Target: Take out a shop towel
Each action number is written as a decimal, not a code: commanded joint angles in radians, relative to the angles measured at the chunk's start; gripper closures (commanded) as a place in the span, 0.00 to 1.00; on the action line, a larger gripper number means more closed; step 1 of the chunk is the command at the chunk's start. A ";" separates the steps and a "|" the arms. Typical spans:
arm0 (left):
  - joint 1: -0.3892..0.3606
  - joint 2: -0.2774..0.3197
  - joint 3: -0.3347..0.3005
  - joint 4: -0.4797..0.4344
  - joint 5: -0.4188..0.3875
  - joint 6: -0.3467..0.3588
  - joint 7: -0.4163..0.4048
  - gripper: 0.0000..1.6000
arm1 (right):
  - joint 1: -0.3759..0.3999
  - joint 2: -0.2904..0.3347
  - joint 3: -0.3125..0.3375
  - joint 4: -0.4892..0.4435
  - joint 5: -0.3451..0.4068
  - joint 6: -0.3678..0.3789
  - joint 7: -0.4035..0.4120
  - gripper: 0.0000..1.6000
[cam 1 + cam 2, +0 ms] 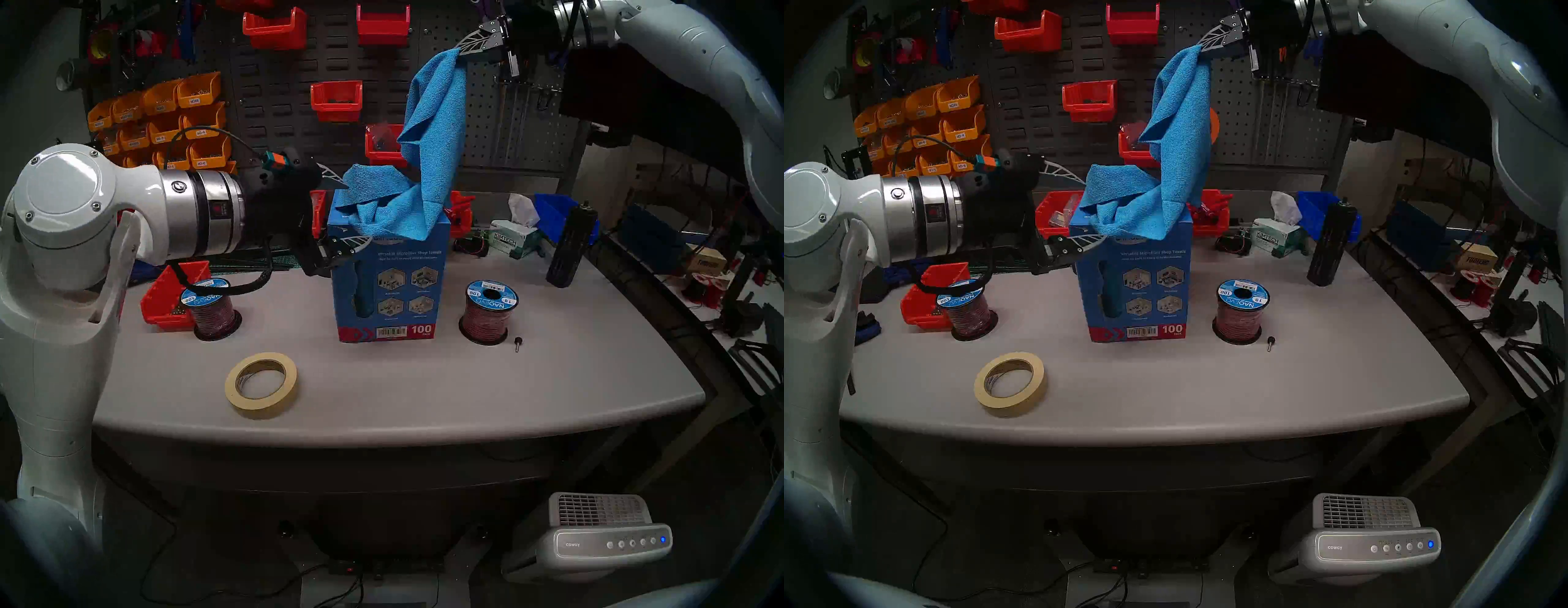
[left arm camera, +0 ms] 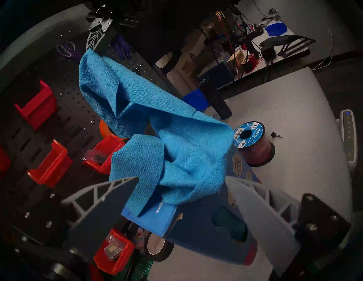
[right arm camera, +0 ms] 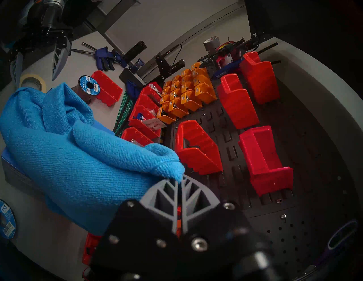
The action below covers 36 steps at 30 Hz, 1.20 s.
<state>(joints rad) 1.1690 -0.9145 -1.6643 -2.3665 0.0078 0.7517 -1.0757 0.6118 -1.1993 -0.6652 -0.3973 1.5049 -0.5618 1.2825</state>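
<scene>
The bright blue shop towel [image 1: 437, 127] [image 1: 1183, 127] hangs from my right gripper [image 1: 460, 53] [image 3: 179, 177], which is shut on its top corner high in front of the pegboard. The towel's lower end lies bunched on top of the blue "100 pack" carton [image 1: 390, 288] [image 2: 196, 235]; whether that bunch is one cloth I cannot tell. My left gripper [image 1: 356, 212] [image 2: 181, 178] straddles the carton's upper part from the left. One finger presses the front face and the other the back, with the jaws spread wide.
Two wire spools [image 1: 490, 310] [image 1: 210, 308] flank the carton. A masking tape roll [image 1: 261, 384] lies near the front edge, a small black knob [image 1: 517, 342] by the right spool. At the back right are a Kimtech carton [image 1: 511, 242] and a black cylinder [image 1: 570, 246]. A red bin [image 1: 174, 297] sits left.
</scene>
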 commanded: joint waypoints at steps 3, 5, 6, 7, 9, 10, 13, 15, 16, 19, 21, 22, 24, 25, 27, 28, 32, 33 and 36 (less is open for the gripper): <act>-0.078 -0.034 -0.052 -0.030 -0.052 -0.009 -0.005 0.00 | 0.031 -0.001 0.017 0.007 0.014 0.005 0.061 1.00; -0.080 -0.036 -0.054 -0.029 -0.057 -0.010 -0.006 0.00 | 0.031 -0.002 0.018 0.007 0.015 0.006 0.061 1.00; -0.083 -0.039 -0.055 -0.028 -0.061 -0.010 -0.006 0.00 | 0.031 -0.002 0.018 0.007 0.015 0.006 0.061 1.00; -0.087 -0.042 -0.055 -0.026 -0.065 -0.010 -0.006 0.00 | 0.032 -0.003 0.019 0.007 0.015 0.007 0.061 1.00; -0.094 -0.049 -0.054 -0.023 -0.069 -0.011 -0.001 0.00 | 0.034 -0.005 0.022 0.007 0.018 0.007 0.060 1.00; -0.097 -0.054 -0.049 -0.022 -0.072 -0.011 0.001 0.00 | 0.035 -0.006 0.025 0.008 0.020 0.006 0.058 1.00; -0.100 -0.069 -0.028 -0.020 -0.076 -0.011 0.008 0.00 | 0.039 -0.012 0.034 0.009 0.026 0.006 0.053 1.00; -0.097 -0.079 -0.012 -0.019 -0.079 -0.011 0.010 0.00 | 0.044 -0.017 0.043 0.010 0.033 0.007 0.049 1.00; -0.094 -0.084 -0.001 -0.018 -0.078 -0.009 0.014 0.00 | 0.047 -0.020 0.048 0.010 0.035 0.006 0.048 1.00; -0.088 -0.099 0.029 -0.009 -0.072 -0.002 0.030 0.00 | 0.056 -0.027 0.060 0.011 0.043 0.006 0.045 1.00; -0.086 -0.108 0.053 -0.001 -0.067 0.001 0.040 0.00 | 0.062 -0.031 0.068 0.012 0.048 0.006 0.045 1.00; -0.084 -0.113 0.063 0.005 -0.064 0.004 0.047 0.00 | 0.065 -0.031 0.072 0.012 0.049 0.005 0.045 1.00; -0.083 -0.123 0.083 0.017 -0.060 0.008 0.059 0.00 | 0.069 -0.033 0.079 0.013 0.054 0.005 0.044 1.00; -0.085 -0.131 0.097 0.026 -0.058 0.011 0.067 0.00 | 0.071 -0.034 0.084 0.014 0.056 0.005 0.045 1.00; -0.088 -0.141 0.114 0.036 -0.056 0.016 0.076 0.00 | 0.075 -0.034 0.090 0.015 0.059 0.004 0.046 1.00; -0.090 -0.148 0.123 0.042 -0.054 0.022 0.084 0.00 | 0.077 -0.034 0.092 0.015 0.060 0.004 0.046 1.00; -0.101 -0.173 0.159 0.065 -0.036 0.041 0.113 0.00 | 0.083 -0.030 0.103 0.017 0.066 0.004 0.051 1.00; -0.105 -0.180 0.167 0.071 -0.031 0.046 0.122 0.00 | 0.084 -0.029 0.105 0.017 0.068 0.004 0.052 1.00; -0.116 -0.201 0.182 0.091 -0.019 0.063 0.148 0.00 | 0.083 -0.022 0.109 0.015 0.069 0.003 0.057 1.00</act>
<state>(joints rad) 1.1006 -1.0550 -1.4994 -2.2958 -0.0306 0.7930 -0.9878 0.6389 -1.2382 -0.5836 -0.3953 1.5539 -0.5557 1.2860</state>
